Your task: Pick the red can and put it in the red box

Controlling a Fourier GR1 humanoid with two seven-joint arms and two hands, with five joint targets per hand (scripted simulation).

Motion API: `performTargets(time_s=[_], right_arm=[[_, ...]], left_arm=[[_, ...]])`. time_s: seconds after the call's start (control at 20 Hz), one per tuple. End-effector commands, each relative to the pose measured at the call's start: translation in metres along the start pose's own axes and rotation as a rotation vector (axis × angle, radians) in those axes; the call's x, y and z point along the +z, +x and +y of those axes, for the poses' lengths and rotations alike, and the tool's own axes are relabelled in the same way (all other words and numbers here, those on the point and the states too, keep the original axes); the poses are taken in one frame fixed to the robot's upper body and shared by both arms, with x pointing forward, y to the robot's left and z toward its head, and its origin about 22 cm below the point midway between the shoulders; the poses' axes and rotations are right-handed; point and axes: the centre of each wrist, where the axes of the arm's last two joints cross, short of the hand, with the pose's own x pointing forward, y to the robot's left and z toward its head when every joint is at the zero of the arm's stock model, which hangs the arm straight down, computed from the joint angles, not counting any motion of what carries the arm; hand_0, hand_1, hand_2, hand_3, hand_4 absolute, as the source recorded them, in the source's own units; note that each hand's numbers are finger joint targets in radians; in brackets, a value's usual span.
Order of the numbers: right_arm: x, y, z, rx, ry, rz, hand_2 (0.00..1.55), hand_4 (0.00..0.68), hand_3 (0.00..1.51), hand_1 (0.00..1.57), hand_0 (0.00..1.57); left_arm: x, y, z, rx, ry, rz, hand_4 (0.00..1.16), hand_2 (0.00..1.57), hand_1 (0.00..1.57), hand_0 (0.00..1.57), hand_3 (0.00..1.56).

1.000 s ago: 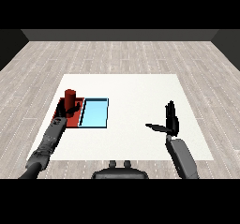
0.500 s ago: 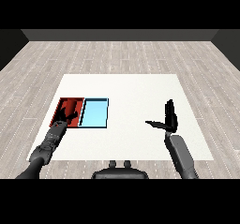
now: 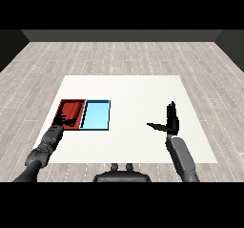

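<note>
The red can point(image 3: 71, 110) rests inside the red tray point(image 3: 63, 106) at the left of the table, showing as a lighter red shape against the tray floor. My left hand point(image 3: 64, 121) is at the tray's near edge, just in front of the can, with its fingers relaxed and nothing in them. My right hand point(image 3: 171, 120) is held up over the right part of the table, open, fingers straight and thumb pointing left, far from both trays.
The light blue tray point(image 3: 96, 115) lies against the right side of the red tray. The white table point(image 3: 133, 91) stretches between the trays and my right hand. Grey wooden floor surrounds the table.
The can went from upright in my left hand above the red tray down into the tray. My left hand let go and drew back toward the near edge. The right hand barely moved.
</note>
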Motion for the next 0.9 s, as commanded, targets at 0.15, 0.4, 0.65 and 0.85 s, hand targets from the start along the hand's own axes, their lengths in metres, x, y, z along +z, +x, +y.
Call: performTargets(time_s=[0.15,0.4,0.65,0.85], right_arm=[[0.008,0.001,-0.007,-0.034,0.004,-0.017,0.00,0.000,0.00,0.00,0.00],[0.005,-0.001,-0.004,-0.050,0.016,-0.042,0.00,0.000,0.00,0.00,0.00],[0.008,0.009,-0.003,-0.095,0.052,-0.051,0.00,0.000,0.00,0.00,0.00],[0.009,0.009,0.006,-0.084,0.118,-0.081,0.00,0.000,0.00,0.00,0.00]], left_arm=[[-0.005,0.003,0.016,-0.036,0.009,-0.023,0.00,0.00,0.00,0.00,0.00],[-0.003,0.042,0.007,0.175,-0.001,-0.281,0.00,0.00,0.00,0.00,0.00],[-0.003,0.038,0.020,0.404,-0.093,-0.533,0.00,0.38,0.67,0.67,0.00],[0.009,0.052,-0.002,0.506,-0.185,-0.682,0.00,0.00,0.00,0.00,0.00]])
